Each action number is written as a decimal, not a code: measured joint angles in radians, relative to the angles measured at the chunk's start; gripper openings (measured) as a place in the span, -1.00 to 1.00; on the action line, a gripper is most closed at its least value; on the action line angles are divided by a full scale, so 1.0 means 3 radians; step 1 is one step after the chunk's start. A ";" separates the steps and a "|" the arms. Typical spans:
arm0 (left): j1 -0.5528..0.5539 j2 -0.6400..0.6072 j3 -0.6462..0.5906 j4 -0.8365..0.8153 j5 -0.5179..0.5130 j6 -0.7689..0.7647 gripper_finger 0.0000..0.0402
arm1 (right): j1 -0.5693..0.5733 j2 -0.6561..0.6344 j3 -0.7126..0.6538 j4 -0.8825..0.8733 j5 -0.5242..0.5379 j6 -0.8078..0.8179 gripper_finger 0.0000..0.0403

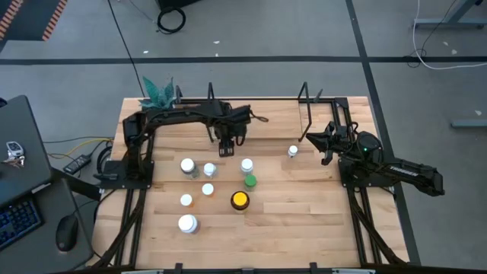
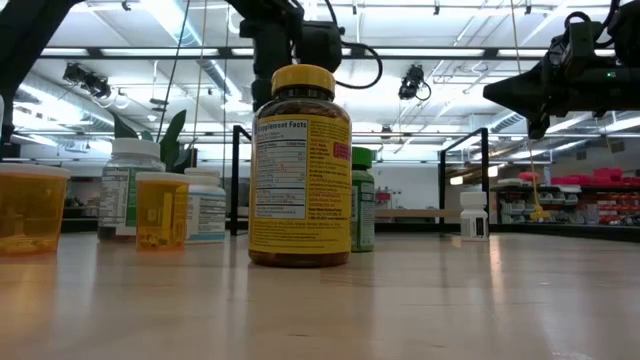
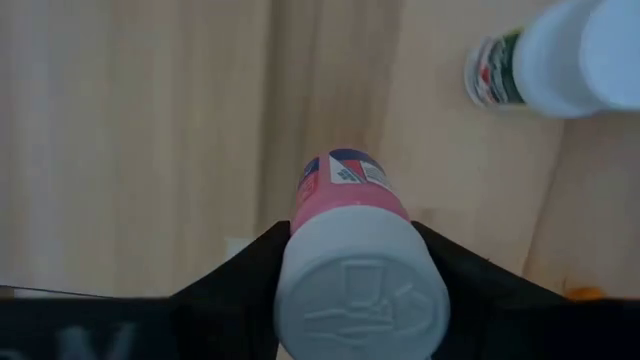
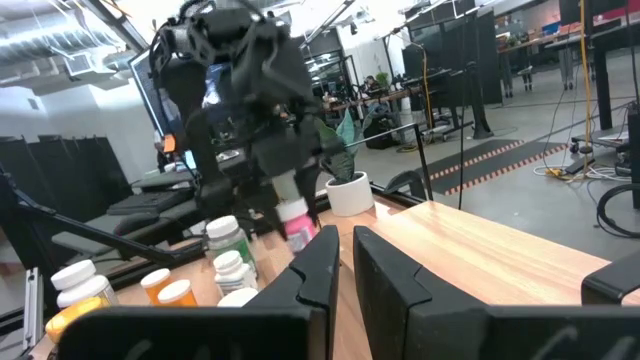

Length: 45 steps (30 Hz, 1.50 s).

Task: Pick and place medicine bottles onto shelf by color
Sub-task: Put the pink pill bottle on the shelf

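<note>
My left gripper (image 1: pixel 228 144) is shut on a pink-bodied, white-capped bottle (image 3: pixel 350 190) and holds it above the table, just in front of the shelf (image 1: pixel 278 114). The bottle also shows in the right wrist view (image 4: pixel 297 225). Several bottles stand on their bases on the table: white-capped ones (image 1: pixel 187 165) (image 1: pixel 246 164), a green one (image 1: pixel 249 181), a yellow-capped one (image 1: pixel 240 200) and a small white one (image 1: pixel 293 151) near the right. My right gripper (image 1: pixel 312 138) is shut and empty, raised beside the shelf's right end. My left gripper pinches the bottle at the sides of its white cap (image 3: pixel 295 262) between its two fingers (image 3: pixel 240 278). The fingers come from above, pointing down. The bottle hangs upright below them, clear of the table.
A white pot with a teal plant (image 1: pixel 158 91) stands at the table's far left corner. The shelf's black wire uprights (image 1: pixel 211 95) (image 1: pixel 304 93) rise at both ends. There is bare table at the near right (image 1: pixel 304 213).
</note>
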 joint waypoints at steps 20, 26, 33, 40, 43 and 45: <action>0.0599 0.0000 0.0394 0.0096 -0.0127 0.0350 -0.10 | 0.0001 0.0000 0.0000 0.0000 0.0000 0.0001 -0.79; 0.0712 0.0000 0.0394 0.0235 -0.0130 0.0441 -0.10 | 0.0001 0.0000 0.0000 0.0000 0.0000 0.0000 -0.79; 0.0819 0.0001 0.0394 0.0388 -0.0151 0.0605 -0.10 | 0.0000 -0.0001 0.0000 0.0000 0.0000 0.0001 -0.79; 0.0918 0.0020 0.0397 0.0637 -0.0180 0.0844 -0.10 | 0.0001 -0.0001 -0.0001 0.0000 0.0000 0.0001 -0.79; 0.0978 0.0158 0.0511 0.0612 -0.0181 0.0883 -0.10 | 0.0001 -0.0001 -0.0001 0.0000 0.0000 0.0001 -0.79; 0.1008 0.0314 0.0728 0.0582 -0.0190 0.0907 -0.10 | 0.0001 0.0000 0.0000 0.0001 0.0000 0.0001 -0.79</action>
